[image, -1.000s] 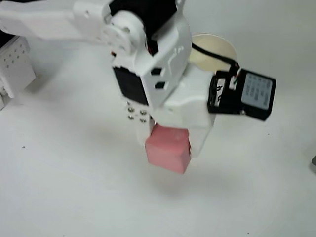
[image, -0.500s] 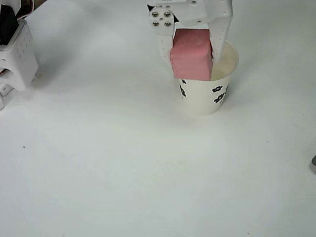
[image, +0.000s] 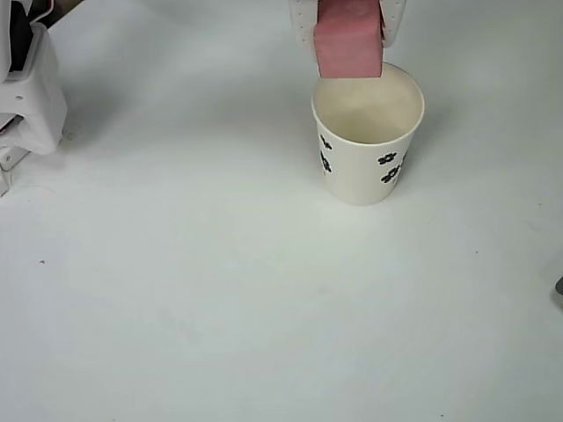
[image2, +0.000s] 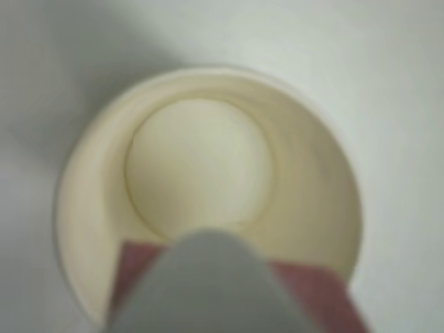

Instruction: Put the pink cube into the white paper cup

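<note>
The pink cube (image: 348, 41) hangs at the top edge of the overhead view, clamped between my white gripper (image: 349, 26) fingers, just above the far rim of the white paper cup (image: 368, 132). The cup stands upright on the table with black flower prints on its side and nothing in its cream inside. In the wrist view I look straight down into the cup (image2: 208, 180). The cube (image2: 316, 291) shows as a dark pink band at the bottom, partly covered by a blurred white finger (image2: 208, 284).
A white arm base block (image: 31, 88) stands at the left edge of the overhead view. The white table (image: 220, 308) spreads out in front of the cup. A small dark thing (image: 559, 288) touches the right edge.
The gripper carried the cube from the middle of the table up to the cup, then rose and drew back toward the top edge, so the cup's mouth now shows whole.
</note>
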`<control>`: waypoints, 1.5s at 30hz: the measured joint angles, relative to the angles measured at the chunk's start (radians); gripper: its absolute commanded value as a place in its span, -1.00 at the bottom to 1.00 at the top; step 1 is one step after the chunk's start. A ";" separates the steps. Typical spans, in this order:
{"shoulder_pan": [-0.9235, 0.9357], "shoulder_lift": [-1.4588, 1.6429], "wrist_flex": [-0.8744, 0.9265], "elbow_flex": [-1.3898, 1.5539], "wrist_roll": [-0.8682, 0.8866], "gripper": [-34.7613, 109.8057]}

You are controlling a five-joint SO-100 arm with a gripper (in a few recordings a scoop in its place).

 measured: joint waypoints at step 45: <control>0.012 -0.115 0.000 -0.100 -0.066 0.17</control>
